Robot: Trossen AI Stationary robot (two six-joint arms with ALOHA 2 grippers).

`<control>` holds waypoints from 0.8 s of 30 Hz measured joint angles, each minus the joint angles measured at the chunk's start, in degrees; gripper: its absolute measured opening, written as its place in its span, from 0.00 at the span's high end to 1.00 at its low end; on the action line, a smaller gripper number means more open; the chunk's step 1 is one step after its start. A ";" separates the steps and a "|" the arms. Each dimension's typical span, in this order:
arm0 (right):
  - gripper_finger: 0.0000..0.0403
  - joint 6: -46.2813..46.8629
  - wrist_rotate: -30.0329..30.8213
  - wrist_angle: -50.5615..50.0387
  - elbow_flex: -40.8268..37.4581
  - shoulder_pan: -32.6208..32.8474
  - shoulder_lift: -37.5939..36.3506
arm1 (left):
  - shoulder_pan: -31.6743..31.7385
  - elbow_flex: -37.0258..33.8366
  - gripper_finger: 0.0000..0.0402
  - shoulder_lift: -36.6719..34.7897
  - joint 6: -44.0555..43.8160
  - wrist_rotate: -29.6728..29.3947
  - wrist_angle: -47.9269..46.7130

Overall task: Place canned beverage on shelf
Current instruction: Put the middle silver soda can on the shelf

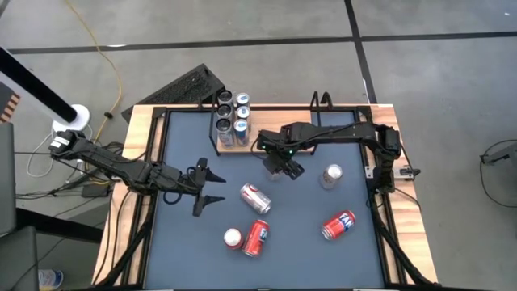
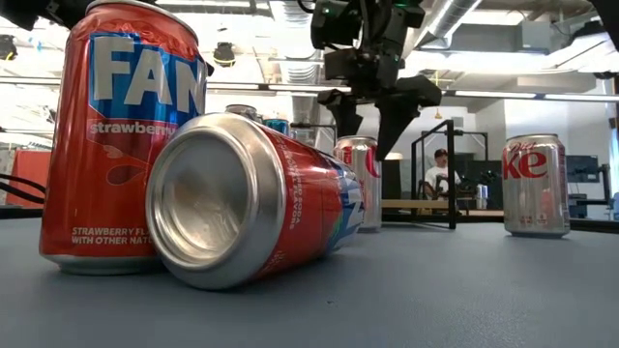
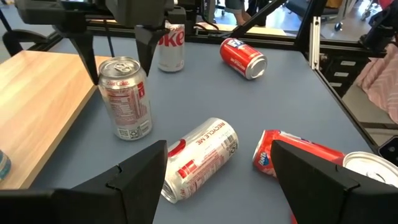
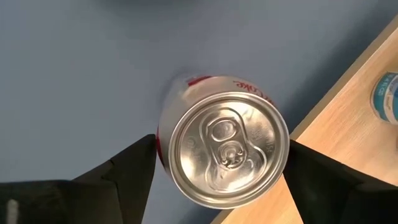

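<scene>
A silver Diet Coke can (image 4: 227, 149) stands upright on the blue table right beside the light-wood shelf board (image 4: 348, 118). It also shows in the left wrist view (image 3: 124, 96) and the low view (image 2: 360, 184). My right gripper (image 1: 283, 166) is open above it, pointing down. One finger (image 3: 81, 53) stands on each side of the can's top without touching it. The shelf holds several upright cans (image 1: 233, 120). My left gripper (image 1: 212, 186) is open and empty, well above the table's left middle, pointing toward the right edge.
A silver can (image 1: 255, 198) lies on its side in the middle. Another silver can (image 1: 331, 175) stands at the right. A red Fanta can (image 1: 339, 225) lies near the right edge. A lying red can (image 1: 256, 238) and an upright one (image 1: 233, 238) are near the front.
</scene>
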 joint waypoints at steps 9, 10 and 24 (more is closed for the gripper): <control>0.23 15.75 -0.72 0.20 -0.02 0.17 0.00 | 0.00 0.00 0.32 0.00 -0.44 -0.02 0.02; 0.23 18.57 -0.78 0.46 -0.04 0.20 0.00 | 0.00 0.00 0.32 0.00 -0.44 -0.03 0.02; 0.23 66.57 -0.47 7.47 -0.11 0.67 0.00 | 0.02 0.00 0.32 0.00 -0.57 -0.02 0.02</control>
